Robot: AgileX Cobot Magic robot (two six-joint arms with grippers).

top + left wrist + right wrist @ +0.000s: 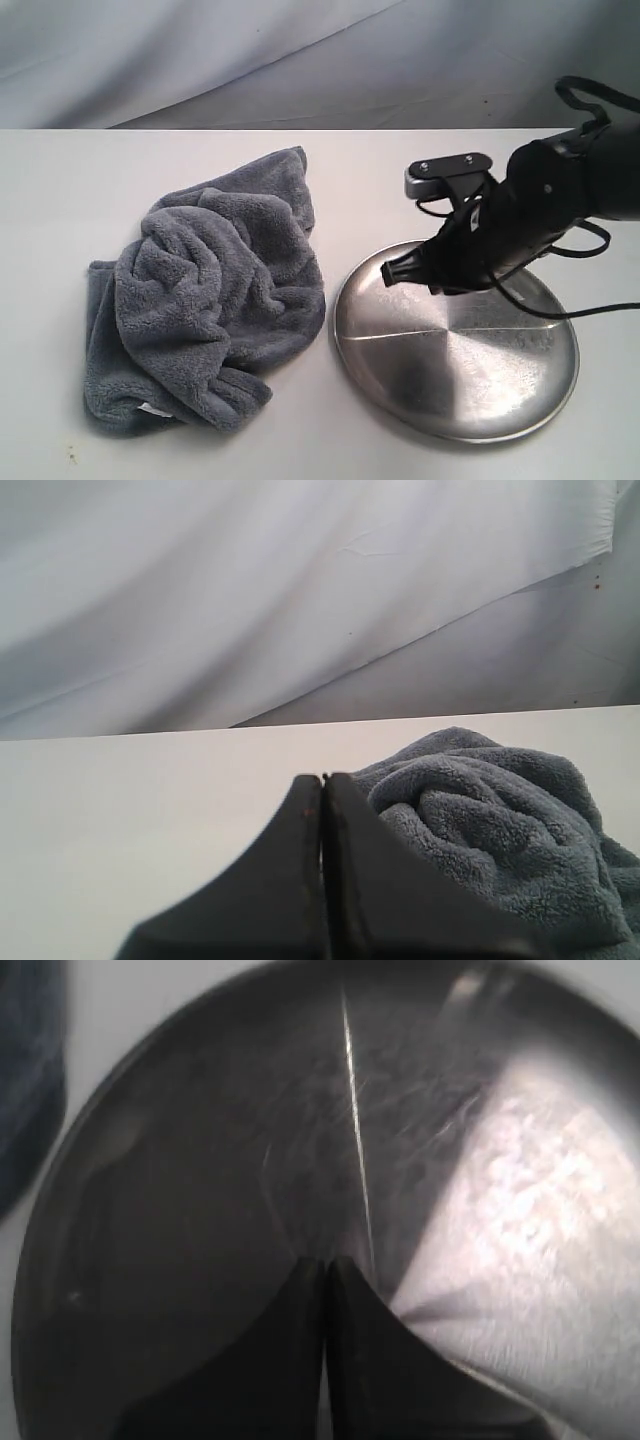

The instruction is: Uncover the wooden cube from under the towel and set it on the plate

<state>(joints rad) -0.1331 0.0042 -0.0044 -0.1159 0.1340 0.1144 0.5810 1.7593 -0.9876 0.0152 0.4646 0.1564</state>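
Observation:
The dark grey towel lies bunched in a heap on the left of the white table, and the wooden cube is hidden. To its right rests the round silver plate, nothing on it. My right gripper hovers over the plate's far left part, jaws pressed together and holding nothing; its wrist view looks straight down on the plate past the shut gripper. My left gripper is shut too, well above the table, with the towel just beside and beyond it. The left arm is out of the exterior view.
A white cloth backdrop hangs behind the table. Bare table shows between towel and plate. A small white tag peeks from the towel's front edge.

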